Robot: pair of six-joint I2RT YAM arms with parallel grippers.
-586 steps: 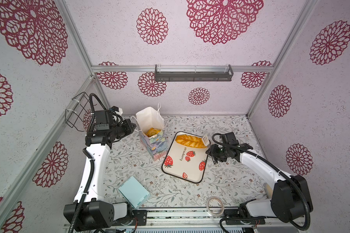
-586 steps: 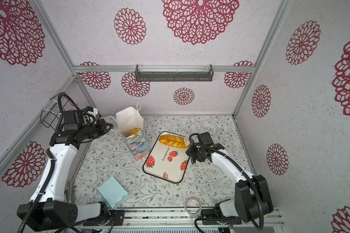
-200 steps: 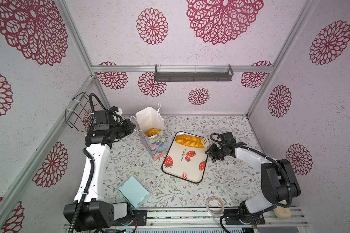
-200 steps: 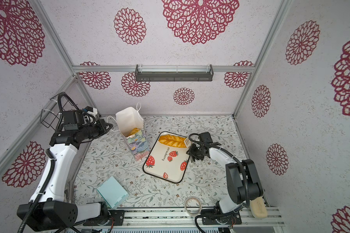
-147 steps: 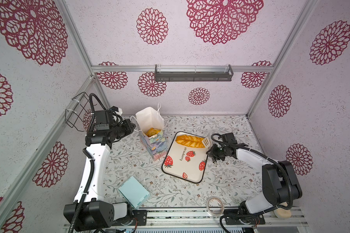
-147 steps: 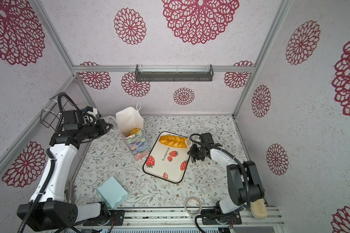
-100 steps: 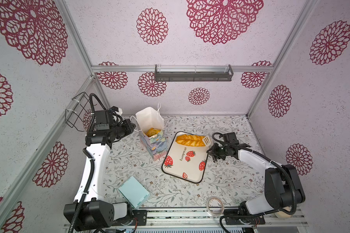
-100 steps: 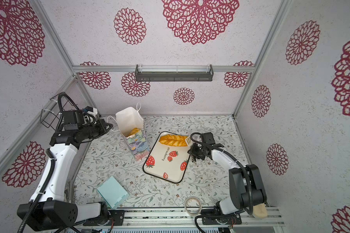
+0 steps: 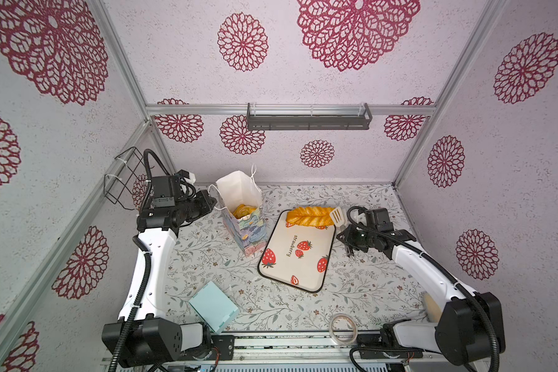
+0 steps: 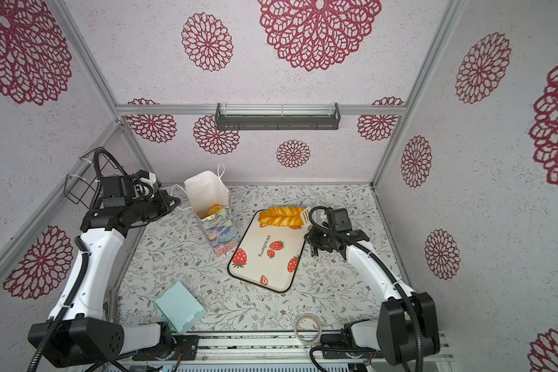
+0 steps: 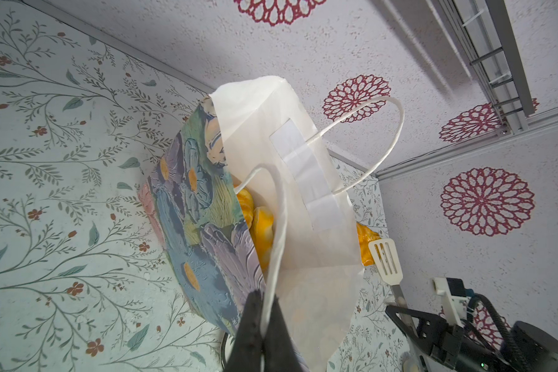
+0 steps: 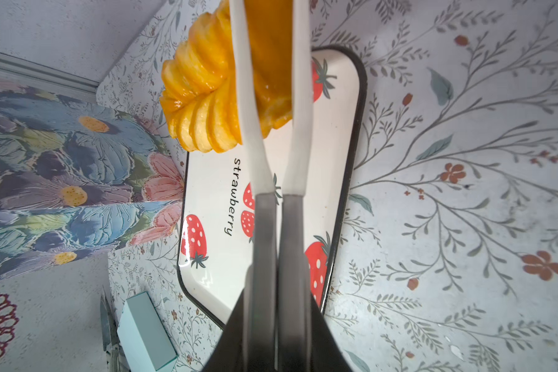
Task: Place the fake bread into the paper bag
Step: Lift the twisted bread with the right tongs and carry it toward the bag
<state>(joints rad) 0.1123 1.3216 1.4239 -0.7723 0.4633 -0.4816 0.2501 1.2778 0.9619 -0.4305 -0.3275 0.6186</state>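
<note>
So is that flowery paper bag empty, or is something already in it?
Not empty. The paper bag stands open, and golden fake bread shows inside in both top views.

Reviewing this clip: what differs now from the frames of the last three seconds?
The right end effector squeezed the white tongs shut around the long loaf. Its arm drew the elbow in, then swung back out. The loaf is now lifted off the strawberry tray. Unchanged: the left end effector pinching the paper bag by its cord handle, the rolls inside, the blue box and the tape roll.
</note>
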